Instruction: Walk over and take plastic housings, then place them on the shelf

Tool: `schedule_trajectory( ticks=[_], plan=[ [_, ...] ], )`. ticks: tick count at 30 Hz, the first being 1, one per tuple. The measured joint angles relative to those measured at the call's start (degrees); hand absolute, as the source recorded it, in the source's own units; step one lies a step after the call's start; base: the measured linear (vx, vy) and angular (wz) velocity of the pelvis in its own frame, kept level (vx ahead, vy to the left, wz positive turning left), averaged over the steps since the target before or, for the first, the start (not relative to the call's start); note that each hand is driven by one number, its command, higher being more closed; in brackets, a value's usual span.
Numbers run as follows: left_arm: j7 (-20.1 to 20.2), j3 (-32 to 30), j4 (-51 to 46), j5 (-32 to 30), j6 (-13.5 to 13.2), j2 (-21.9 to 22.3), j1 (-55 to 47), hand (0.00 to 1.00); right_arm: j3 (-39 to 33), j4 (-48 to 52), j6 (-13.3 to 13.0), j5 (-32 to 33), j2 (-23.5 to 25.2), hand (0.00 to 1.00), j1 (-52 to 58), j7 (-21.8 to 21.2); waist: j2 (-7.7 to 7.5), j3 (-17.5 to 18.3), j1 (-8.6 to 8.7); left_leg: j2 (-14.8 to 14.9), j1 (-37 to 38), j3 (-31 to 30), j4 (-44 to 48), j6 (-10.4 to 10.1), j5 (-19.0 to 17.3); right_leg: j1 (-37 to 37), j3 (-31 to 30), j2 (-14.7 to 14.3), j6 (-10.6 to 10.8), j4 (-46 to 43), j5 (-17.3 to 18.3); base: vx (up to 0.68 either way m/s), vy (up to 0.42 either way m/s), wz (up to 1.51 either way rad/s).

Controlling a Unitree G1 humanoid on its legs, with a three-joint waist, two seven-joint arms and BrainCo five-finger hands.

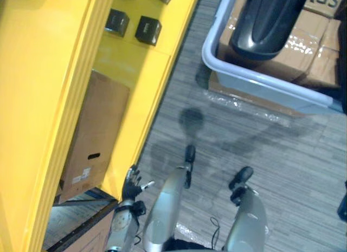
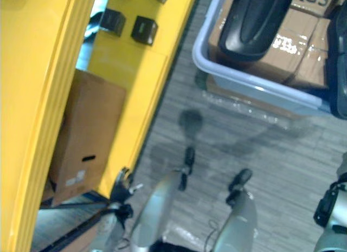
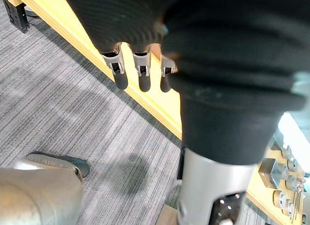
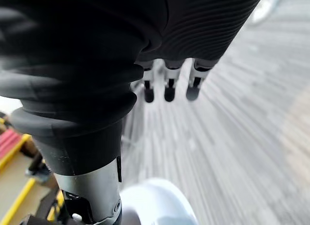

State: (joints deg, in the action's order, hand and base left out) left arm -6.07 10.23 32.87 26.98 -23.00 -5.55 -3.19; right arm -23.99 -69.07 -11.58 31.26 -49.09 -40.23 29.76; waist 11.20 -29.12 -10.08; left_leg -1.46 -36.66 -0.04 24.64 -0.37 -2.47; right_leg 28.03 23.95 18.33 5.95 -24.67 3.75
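A large black plastic housing (image 1: 268, 21) rests in a pale blue-grey tub (image 1: 260, 81) at the upper right, on top of taped cardboard boxes (image 1: 306, 54). The yellow shelf (image 1: 49, 89) runs down the left side. My left hand (image 1: 130, 186) hangs low beside the shelf's front edge, far from the housing. In its wrist view the left hand's fingers (image 3: 144, 76) slant downward and hold nothing. My right hand's fingers (image 4: 169, 87) jut out at a slant over the carpet, holding nothing.
Two small black blocks (image 1: 133, 25) sit on the yellow shelf's lower level. A brown cardboard box (image 1: 95, 135) stands under the shelf. Grey striped carpet (image 1: 282, 149) stretches between the shelf and the tub.
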Motion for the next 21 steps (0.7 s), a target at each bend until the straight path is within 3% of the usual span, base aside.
schedule_trajectory(
  ticks=[7, 9, 12, 16, 21],
  plan=[
    [-0.5, -0.1, 0.5, -0.5, 0.0, 0.4, 0.8, 0.00, -0.6, 12.9, -11.4, -1.5, 5.6, 0.00, 5.4, -0.9, -0.04, 0.0, 0.42, -0.1, -0.4, 0.3, 0.8, 0.2, -0.2, 0.8, -0.6, 0.5, -0.2, -1.5, 0.8, 0.00, 0.000, 0.00],
    [-0.5, -0.4, 2.2, -0.5, -0.3, 0.4, 0.9, 0.00, -0.7, 17.8, -15.7, -4.1, 7.5, 0.00, 6.8, -0.8, -0.19, -0.1, 1.43, -0.1, -0.6, 0.3, 1.2, 0.3, -0.3, 1.0, -0.7, 0.6, -0.3, -1.8, 0.8, 0.00, 0.000, 0.00],
    [-0.5, -0.7, 2.0, -0.5, -0.3, 0.4, 0.9, 0.00, -0.8, 21.0, -18.1, -5.3, 8.9, 0.00, 8.7, -0.7, -0.46, -0.3, 1.70, 0.1, -0.4, 0.6, 1.3, 0.3, -0.3, 1.1, -1.1, 0.6, -0.3, -2.0, 0.8, -0.01, 0.017, -0.05],
    [-0.5, -2.6, 2.1, -0.5, -0.4, 0.4, 0.8, 0.00, -1.9, 26.1, -21.3, -5.2, 13.6, 0.00, 11.1, -0.8, -2.17, -1.4, 2.86, 0.3, 0.4, 1.1, 1.1, 0.3, -0.3, 1.0, -1.8, 0.5, -0.5, -2.6, 1.0, 0.00, 0.006, -0.06],
    [-0.5, -3.8, 1.5, -0.6, -0.4, 0.4, 0.4, 0.00, -3.0, 37.4, -22.3, -8.0, 18.6, 0.00, 16.3, -0.6, -4.14, -1.7, 3.75, 0.5, 2.0, 2.5, 0.1, 0.3, -0.3, 0.9, -3.4, 0.4, -0.3, -2.7, 0.8, 0.01, 0.009, -0.14]
  ],
)
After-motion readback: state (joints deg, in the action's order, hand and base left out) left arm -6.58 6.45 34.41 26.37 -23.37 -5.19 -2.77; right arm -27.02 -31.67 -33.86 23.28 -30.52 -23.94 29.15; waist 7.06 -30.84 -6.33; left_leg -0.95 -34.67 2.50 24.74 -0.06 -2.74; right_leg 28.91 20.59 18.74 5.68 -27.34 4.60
